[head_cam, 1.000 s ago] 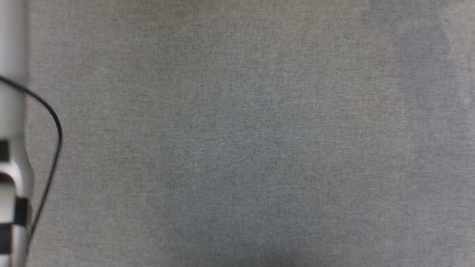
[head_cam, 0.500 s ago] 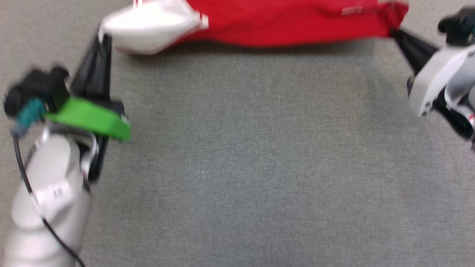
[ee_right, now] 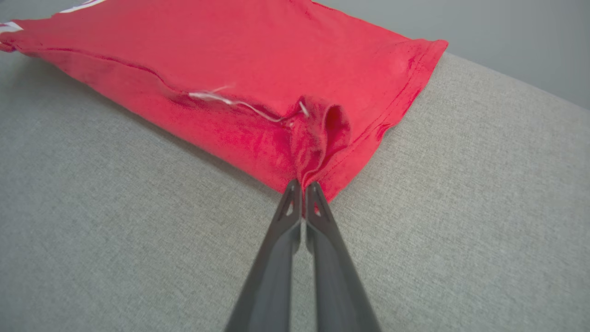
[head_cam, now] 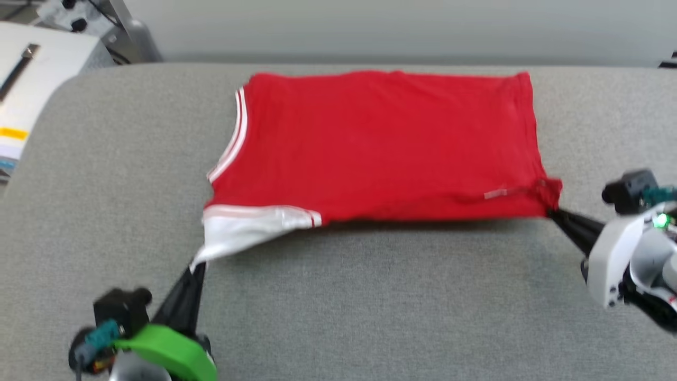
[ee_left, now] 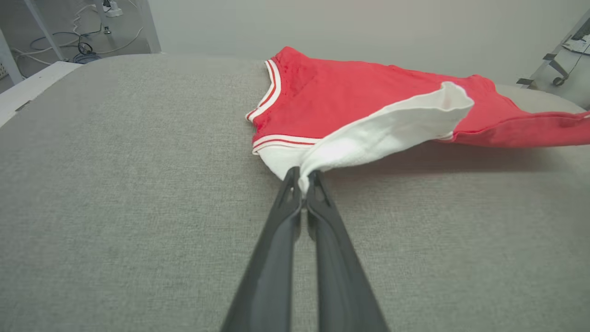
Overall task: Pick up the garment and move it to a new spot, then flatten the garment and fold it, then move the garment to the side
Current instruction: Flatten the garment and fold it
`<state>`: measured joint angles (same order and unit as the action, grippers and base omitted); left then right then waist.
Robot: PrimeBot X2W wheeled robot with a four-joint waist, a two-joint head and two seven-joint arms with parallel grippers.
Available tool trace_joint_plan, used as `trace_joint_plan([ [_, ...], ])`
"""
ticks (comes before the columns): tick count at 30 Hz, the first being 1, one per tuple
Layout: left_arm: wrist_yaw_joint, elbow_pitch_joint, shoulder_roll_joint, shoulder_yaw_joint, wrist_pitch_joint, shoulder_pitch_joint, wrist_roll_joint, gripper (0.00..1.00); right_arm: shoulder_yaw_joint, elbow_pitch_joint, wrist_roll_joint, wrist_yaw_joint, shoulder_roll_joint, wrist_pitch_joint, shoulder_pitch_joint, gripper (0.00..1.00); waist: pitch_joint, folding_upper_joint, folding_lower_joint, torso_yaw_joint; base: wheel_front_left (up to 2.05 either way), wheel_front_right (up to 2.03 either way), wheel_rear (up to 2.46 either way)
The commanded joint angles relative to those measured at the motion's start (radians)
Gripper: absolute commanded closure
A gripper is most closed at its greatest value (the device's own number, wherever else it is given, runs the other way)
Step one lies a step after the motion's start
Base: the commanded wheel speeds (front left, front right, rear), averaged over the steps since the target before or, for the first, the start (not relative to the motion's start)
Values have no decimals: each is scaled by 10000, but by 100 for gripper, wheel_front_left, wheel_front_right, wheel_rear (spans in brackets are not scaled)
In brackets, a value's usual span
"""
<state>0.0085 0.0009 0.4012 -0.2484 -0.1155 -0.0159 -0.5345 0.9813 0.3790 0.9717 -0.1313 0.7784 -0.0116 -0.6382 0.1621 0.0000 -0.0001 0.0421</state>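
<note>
Garment (head_cam: 381, 148) red; white red-striped sleeve (head_cam: 248, 225).

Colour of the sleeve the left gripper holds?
White sleeve, red stripes at the seam; best in left wrist view.

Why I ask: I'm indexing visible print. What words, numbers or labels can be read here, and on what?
Nothing here can be read.
Garment: plain red face up, no print showing.
Small pale tag near its hem: too blurred to read.
Yellow sticker on the white box: too blurred.

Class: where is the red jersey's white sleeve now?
Head view, lower left: the white red-striped sleeve is at the red jersey's near corner, over the grey fabric table, pinched by the left gripper.
</note>
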Motion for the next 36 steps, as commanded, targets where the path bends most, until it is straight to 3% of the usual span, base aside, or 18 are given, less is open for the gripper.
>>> trace_joint_plan([
  [1, 108, -100, -8, -29, 69, -381, -30, 100, 39, -40, 83, 6, 136, 14, 363, 100, -692, 0, 1, 122, 0, 0, 0],
  [10, 131, -419, -48, -395, 733, -2212, -672, 100, -41, -141, 495, 6, 561, -64, 2173, 100, -1292, 0, 1, 239, 0, 0, 0],
  [22, -43, -245, -87, -778, 1045, -2968, -1034, 100, -775, -333, 700, 6, 758, -69, 3947, 100, -1502, 0, 1, 271, 0, 0, 0],
  [29, -318, -137, 110, -811, 754, -2023, -638, 100, -1488, -506, 463, 6, 554, -83, 4084, 100, -1436, 0, 1, 220, 0, 0, 0],
  [36, -874, 459, 437, -997, 1010, 278, -212, 100, -2385, -709, 181, 6, 253, -24, 3908, 100, -985, 0, 1, 142, 0, 0, 0],
])
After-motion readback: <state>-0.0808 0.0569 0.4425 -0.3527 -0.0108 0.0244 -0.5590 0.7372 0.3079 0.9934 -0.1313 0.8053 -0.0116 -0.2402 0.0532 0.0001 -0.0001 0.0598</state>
